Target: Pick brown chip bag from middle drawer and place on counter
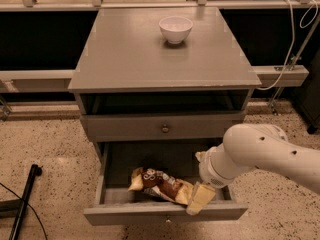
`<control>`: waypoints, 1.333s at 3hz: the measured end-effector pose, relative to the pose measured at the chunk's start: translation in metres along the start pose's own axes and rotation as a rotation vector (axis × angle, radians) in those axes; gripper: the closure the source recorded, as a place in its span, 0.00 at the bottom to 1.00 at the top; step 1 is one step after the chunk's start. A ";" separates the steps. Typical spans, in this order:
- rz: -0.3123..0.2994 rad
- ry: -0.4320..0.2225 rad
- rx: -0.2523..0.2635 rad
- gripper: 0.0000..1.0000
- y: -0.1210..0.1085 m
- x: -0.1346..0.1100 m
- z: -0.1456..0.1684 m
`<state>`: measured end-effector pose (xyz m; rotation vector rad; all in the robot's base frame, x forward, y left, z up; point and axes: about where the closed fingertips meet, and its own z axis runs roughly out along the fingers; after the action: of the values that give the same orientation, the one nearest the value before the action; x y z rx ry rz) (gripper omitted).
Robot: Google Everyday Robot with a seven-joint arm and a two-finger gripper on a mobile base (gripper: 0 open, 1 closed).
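The brown chip bag (161,184) lies crinkled in the open middle drawer (165,213), dark brown in the middle with yellow-gold ends. It sits left of centre on the drawer floor. My gripper (200,198) comes in from the right on the white arm (260,154). It hangs low over the drawer's front right part, right beside the bag's right end. The counter (145,54) is the cabinet's flat grey top above.
A small white bowl (175,29) stands at the back of the counter. A shut grey drawer front with a round knob (164,128) is above the open drawer. A black pole (25,199) lies on the speckled floor at the left. Cables (295,29) hang at the right.
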<state>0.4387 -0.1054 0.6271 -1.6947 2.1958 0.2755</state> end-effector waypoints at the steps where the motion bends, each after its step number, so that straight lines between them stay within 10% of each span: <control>1: 0.001 0.000 -0.012 0.00 0.000 0.000 0.003; 2: 0.000 -0.007 -0.120 0.00 0.012 0.000 0.062; 4: 0.007 -0.027 -0.069 0.00 0.012 0.000 0.072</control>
<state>0.4387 -0.0758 0.5601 -1.7091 2.1968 0.3782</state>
